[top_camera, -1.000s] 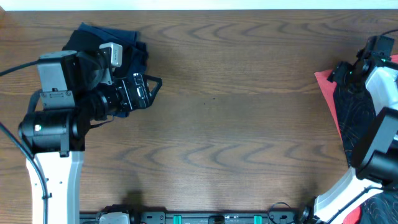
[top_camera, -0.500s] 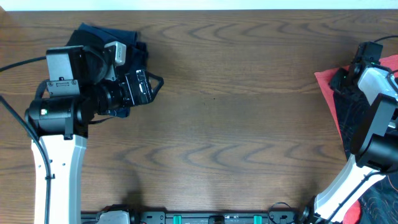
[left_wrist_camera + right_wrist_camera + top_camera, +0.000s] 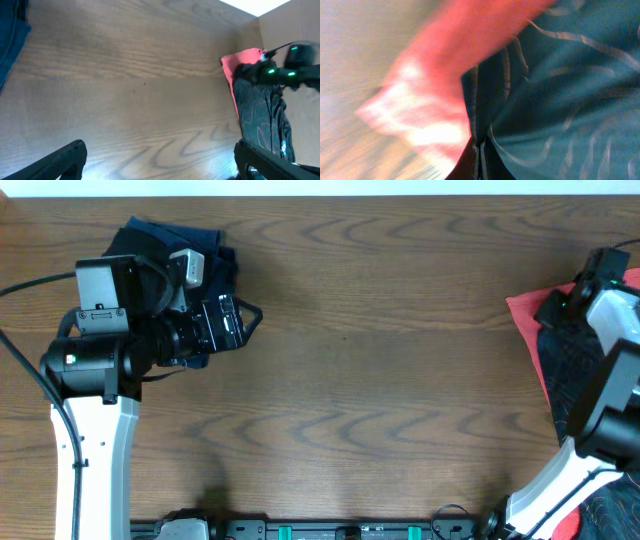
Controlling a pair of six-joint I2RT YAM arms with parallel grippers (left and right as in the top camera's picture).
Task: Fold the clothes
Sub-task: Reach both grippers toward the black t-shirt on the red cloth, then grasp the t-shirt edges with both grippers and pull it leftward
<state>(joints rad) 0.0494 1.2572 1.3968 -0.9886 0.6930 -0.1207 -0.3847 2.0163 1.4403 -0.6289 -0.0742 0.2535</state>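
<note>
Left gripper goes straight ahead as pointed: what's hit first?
Probably bare table: the left gripper faces open wood. Farther along lies the black shirt on the coral-red garment. Depth unclear.

Soft, even light from above keeps the overhead view sharp, with barely a shadow on the table [image 3: 380, 380] and a blown-out white strip along the top edge. The left wrist view is slightly soft, its top right corner overexposed. The right wrist view is badly blurred: the coral cloth [image 3: 470, 40] glares near white and the black shirt [image 3: 570, 100] looks teal.
</note>
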